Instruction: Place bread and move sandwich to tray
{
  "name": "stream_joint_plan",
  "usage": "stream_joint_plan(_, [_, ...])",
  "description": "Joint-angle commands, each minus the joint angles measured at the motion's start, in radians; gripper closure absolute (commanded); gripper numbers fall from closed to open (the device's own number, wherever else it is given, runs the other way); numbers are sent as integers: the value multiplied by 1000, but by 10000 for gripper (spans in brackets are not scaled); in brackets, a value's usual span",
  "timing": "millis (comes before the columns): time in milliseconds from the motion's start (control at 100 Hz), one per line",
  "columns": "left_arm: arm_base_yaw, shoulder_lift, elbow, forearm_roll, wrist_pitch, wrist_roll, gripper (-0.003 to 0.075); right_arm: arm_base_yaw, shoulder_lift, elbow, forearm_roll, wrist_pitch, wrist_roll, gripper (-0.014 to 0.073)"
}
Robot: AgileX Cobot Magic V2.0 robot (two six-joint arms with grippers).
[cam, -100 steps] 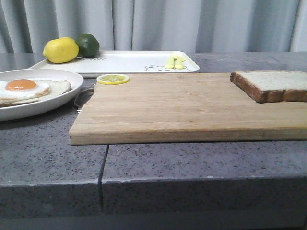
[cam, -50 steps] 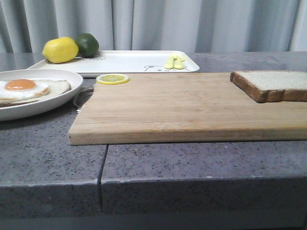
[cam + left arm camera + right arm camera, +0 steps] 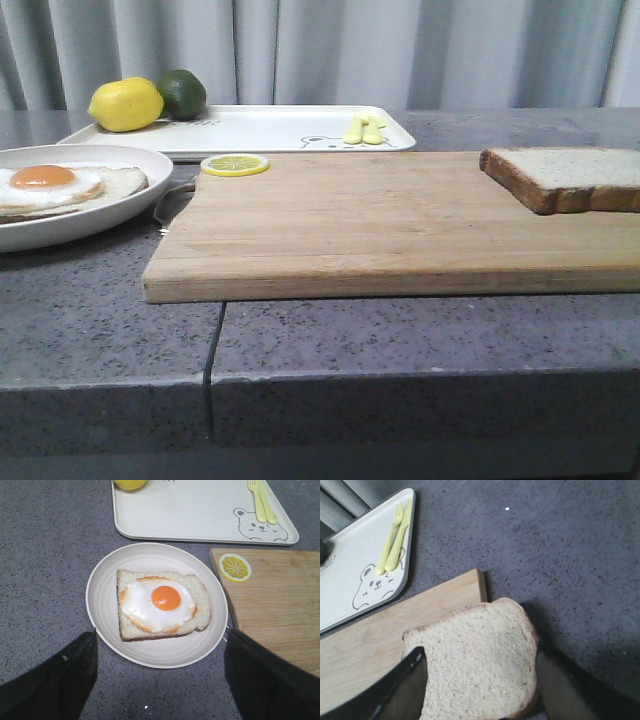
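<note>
The sandwich (image 3: 60,185), a bread slice topped with a fried egg, lies on its round white plate (image 3: 120,205) at the left. In the left wrist view my left gripper (image 3: 160,642) hovers open over the near rim of the plate (image 3: 105,605), holding nothing, with the sandwich (image 3: 160,602) just beyond. The bread (image 3: 570,170) lies flat on the right end of the wooden cutting board (image 3: 380,220). My right gripper (image 3: 480,655) is open above the bread (image 3: 485,630), one finger to each side. The white tray (image 3: 270,130) stands behind the board. Neither gripper shows in the front view.
A lemon (image 3: 126,104) and a lime (image 3: 183,93) sit at the tray's far left corner. A yellow fork and knife (image 3: 364,129) lie on its right side. A lemon slice (image 3: 235,164) rests on the board's back left corner. A curtain hangs behind the counter.
</note>
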Motion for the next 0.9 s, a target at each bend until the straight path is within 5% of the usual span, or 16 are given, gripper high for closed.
stream_joint_plan(0, [2,4,-35,-28,-56,3,229,-6,18,-28,69,8,-37,118])
stream_joint_plan(890, [2,4,-35,-28,-56,3,229,-6,214,-28,146,63,-105,118])
